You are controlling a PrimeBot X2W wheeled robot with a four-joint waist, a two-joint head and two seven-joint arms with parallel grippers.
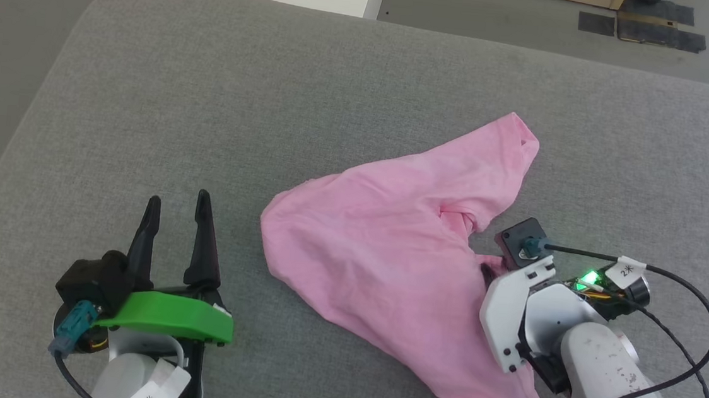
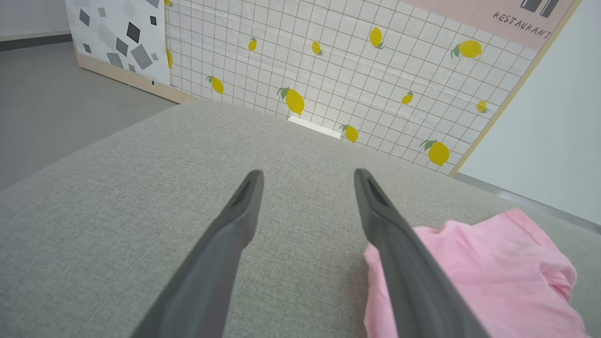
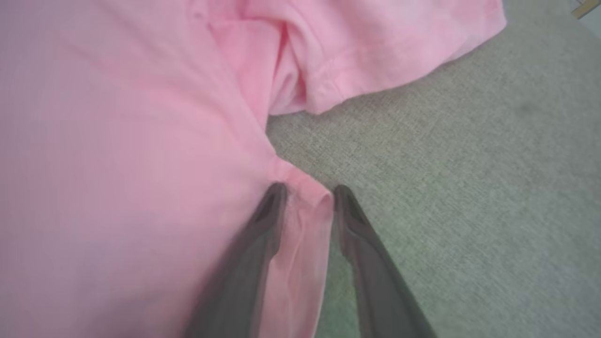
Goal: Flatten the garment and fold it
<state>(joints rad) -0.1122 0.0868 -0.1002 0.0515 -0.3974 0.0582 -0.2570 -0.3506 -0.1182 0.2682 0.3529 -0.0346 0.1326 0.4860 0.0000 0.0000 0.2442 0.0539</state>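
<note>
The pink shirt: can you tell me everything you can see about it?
The garment is plain light pink, thin and soft-looking, with stitched hems. It lies crumpled and wrinkled, not yet flat, on the grey padded surface, bunched into folds near its middle. A ridge of its cloth sits between the fingers of the right end effector; whether they pinch it tight is unclear. The left end effector is open and apart from it.

The garment (image 1: 388, 252) lies on the cushion (image 1: 211, 86). My left gripper (image 1: 178, 198) sits to its left, apart. Its right edge runs between the fingers of my right gripper (image 3: 305, 192).
</note>
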